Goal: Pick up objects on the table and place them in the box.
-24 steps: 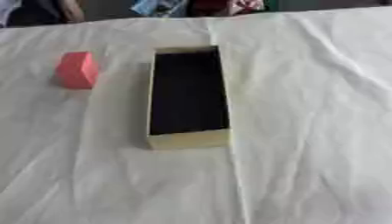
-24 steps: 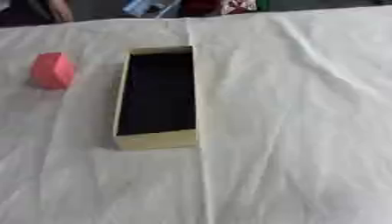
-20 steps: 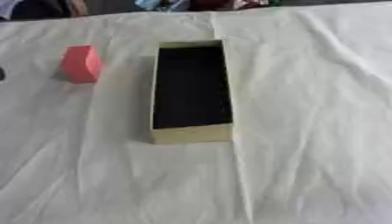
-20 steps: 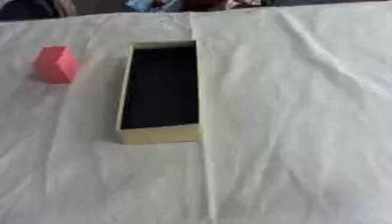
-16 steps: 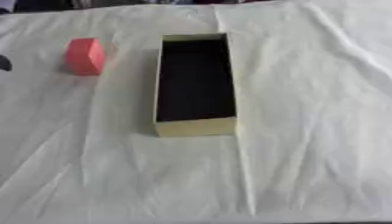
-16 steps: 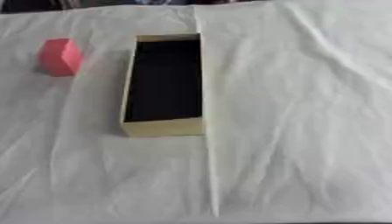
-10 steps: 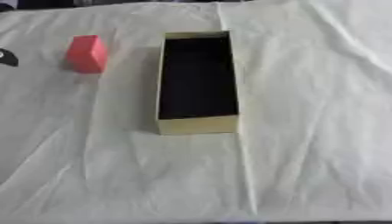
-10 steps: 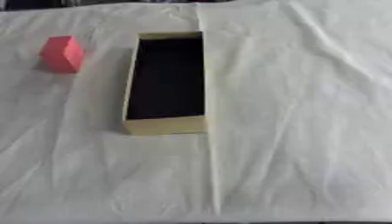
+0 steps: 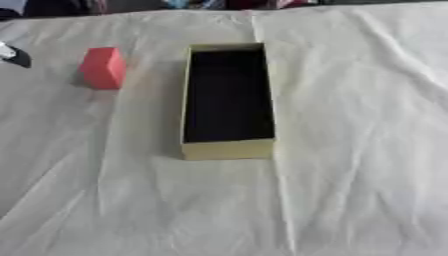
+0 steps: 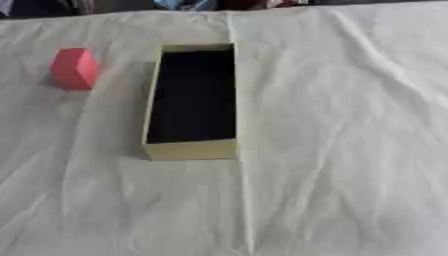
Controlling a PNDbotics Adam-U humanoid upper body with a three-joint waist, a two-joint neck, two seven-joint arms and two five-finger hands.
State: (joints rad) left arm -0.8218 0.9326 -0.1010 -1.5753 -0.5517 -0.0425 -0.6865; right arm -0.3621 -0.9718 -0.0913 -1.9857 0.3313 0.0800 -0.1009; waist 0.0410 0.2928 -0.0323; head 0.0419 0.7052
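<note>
A red block (image 9: 103, 67) stands on the white cloth to the left of the box. The long yellow box (image 9: 227, 149) lies in the middle with its length running away from me; its dark inside holds nothing that I can see. A small black and silver part of my left hand (image 9: 12, 55) shows at the left edge of the left eye view, apart from the block and further left. My right hand shows in neither view.
A creased white cloth (image 10: 350, 150) covers the whole table. Dark and coloured things (image 9: 52, 6) line the far edge beyond the cloth.
The whole picture has shifted, so the camera has moved. The tip of my left hand has come into view at the left edge. Block and box have stayed in place.
</note>
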